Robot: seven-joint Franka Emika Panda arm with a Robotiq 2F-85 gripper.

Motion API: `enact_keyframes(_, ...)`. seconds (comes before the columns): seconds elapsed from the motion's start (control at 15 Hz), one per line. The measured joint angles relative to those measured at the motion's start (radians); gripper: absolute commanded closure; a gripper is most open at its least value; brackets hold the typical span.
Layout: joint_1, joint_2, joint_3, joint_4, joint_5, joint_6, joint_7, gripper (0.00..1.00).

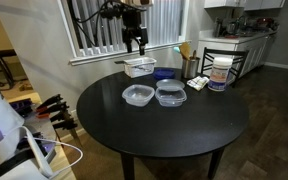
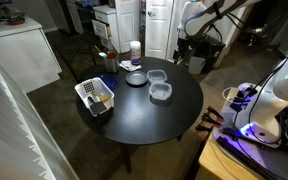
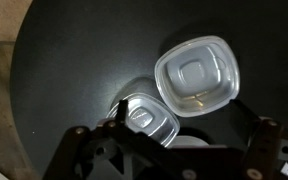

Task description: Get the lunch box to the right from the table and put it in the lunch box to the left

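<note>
One job right now: getting down onto the right-hand lunch box, a clear plastic tub, sitting on the black table just beside the left-hand lunch box with the pale rim. Gripper high above the two lunch boxes, fingers spread wide, nothing between them. Best to swing across and line up over one wall of the right-hand box, not its middle. Drop straight, one finger inside and one outside, then pinch the rim. Thin plastic, probably slippery and bendy, so squeeze gently and lift level. Mind the neighbour on the way down, close alongside. Wrist view: the two boxes show separately. Count now: two lunch boxes, one blue bowl, one basket, one white canister, one gripper, one table.
</note>
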Motion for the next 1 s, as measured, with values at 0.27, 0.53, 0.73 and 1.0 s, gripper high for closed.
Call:
enact_keyframes(0.27, -0.002, 0.219, -0.019, 0.112, -0.052, 0.091, 0.049, 0.00)
enact_keyframes(0.53, 0.000, 0.363, -0.038, 0.213, -0.094, 0.106, 0.080, 0.00)
enact_keyframes(0.73, 0.000, 0.433, -0.054, 0.272, -0.110, 0.106, 0.081, 0.00)
enact_keyframes(1.0, -0.016, 0.499, -0.075, 0.347, -0.123, 0.106, 0.077, 0.00)
